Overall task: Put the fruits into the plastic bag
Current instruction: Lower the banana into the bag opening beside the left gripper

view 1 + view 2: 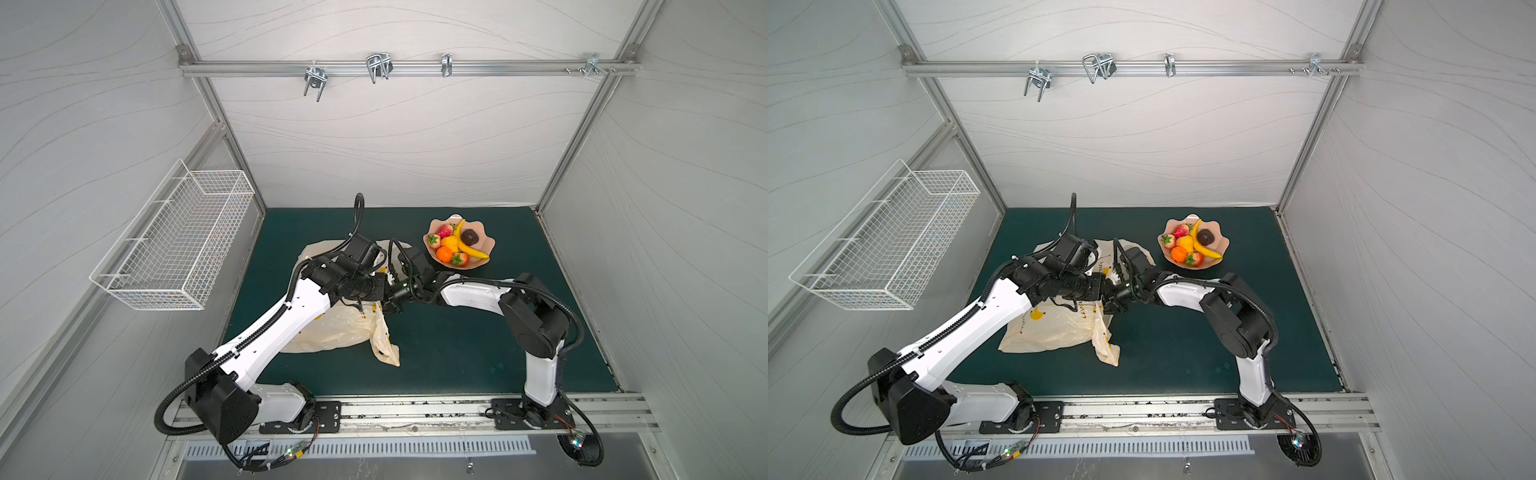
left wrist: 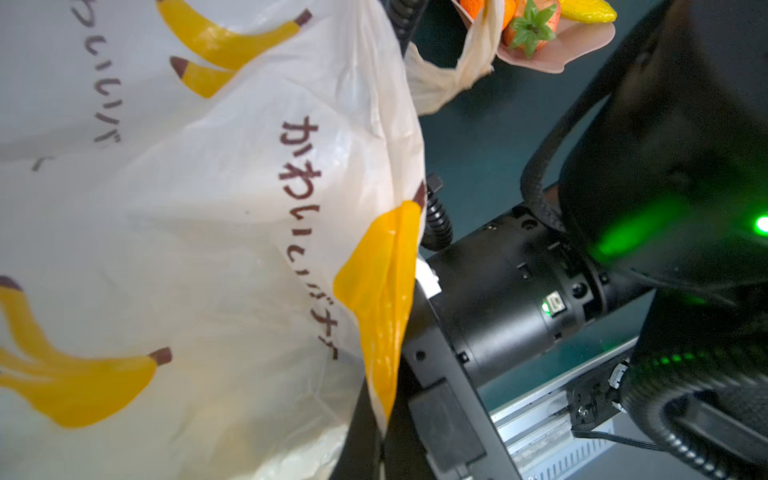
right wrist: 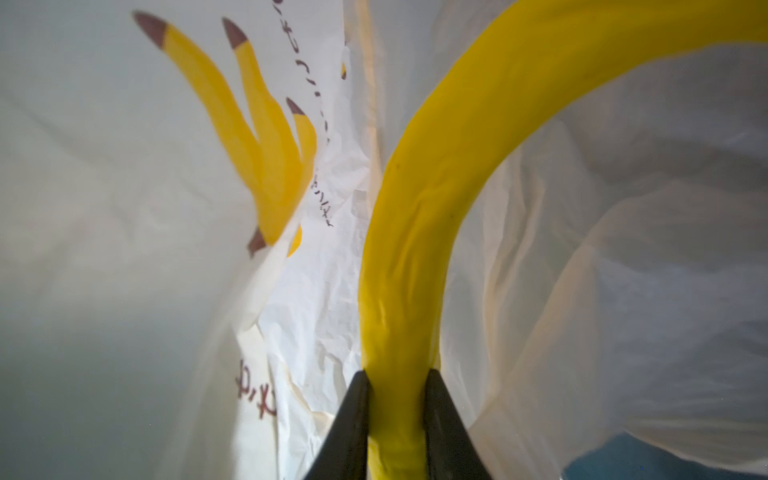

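Note:
The cream plastic bag [image 1: 332,328] [image 1: 1054,328] lies crumpled on the green mat. My left gripper [image 2: 384,436] is shut, pinching the bag's printed edge [image 2: 374,291] and holding it up. My right gripper [image 3: 397,374] reaches inside the bag, shut on a long yellow banana [image 3: 415,232]. In both top views the two wrists meet at the bag's mouth [image 1: 388,297], and the jaws are hidden there. More fruits sit in the pink dish [image 1: 484,243] [image 1: 1223,245]: another banana [image 1: 469,249], an orange, a round yellow fruit, strawberries [image 1: 460,259] and a dark brown piece [image 1: 468,237].
A white wire basket [image 1: 178,245] hangs on the left wall. Metal hooks [image 1: 378,66] hang from the back rail. The right arm's black wrist [image 2: 498,291] lies close beside the bag's edge. One bag handle [image 1: 386,345] trails toward the front.

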Robot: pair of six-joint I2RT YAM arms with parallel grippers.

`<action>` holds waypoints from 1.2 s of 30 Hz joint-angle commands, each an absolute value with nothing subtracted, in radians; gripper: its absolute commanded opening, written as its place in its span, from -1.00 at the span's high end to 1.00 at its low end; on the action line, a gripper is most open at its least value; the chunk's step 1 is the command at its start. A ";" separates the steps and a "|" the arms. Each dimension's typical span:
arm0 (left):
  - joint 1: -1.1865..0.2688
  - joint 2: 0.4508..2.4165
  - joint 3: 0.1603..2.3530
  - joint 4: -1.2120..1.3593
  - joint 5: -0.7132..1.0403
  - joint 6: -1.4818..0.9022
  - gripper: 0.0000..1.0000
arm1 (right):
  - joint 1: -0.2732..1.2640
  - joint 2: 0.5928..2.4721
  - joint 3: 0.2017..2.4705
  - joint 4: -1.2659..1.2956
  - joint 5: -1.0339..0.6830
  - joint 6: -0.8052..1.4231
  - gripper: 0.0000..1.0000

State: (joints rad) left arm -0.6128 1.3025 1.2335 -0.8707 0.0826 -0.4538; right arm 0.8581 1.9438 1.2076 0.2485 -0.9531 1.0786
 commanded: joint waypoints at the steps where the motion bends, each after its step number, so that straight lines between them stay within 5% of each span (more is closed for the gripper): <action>1: -0.630 1.267 1.218 -0.816 0.160 -0.472 1.00 | 0.865 2.003 1.220 0.364 -0.926 1.204 1.00; 21: -0.630 1.111 1.012 -0.516 0.310 -0.550 1.00 | 0.820 2.154 1.213 0.752 -1.101 1.477 1.00; 30: -0.630 1.097 1.006 -0.427 0.358 -0.559 1.00 | 0.792 2.043 1.227 0.344 -1.154 1.197 1.00; 36: -0.630 1.101 0.989 -0.426 0.354 -0.546 1.00 | 0.799 1.989 1.145 0.299 -1.179 1.147 1.00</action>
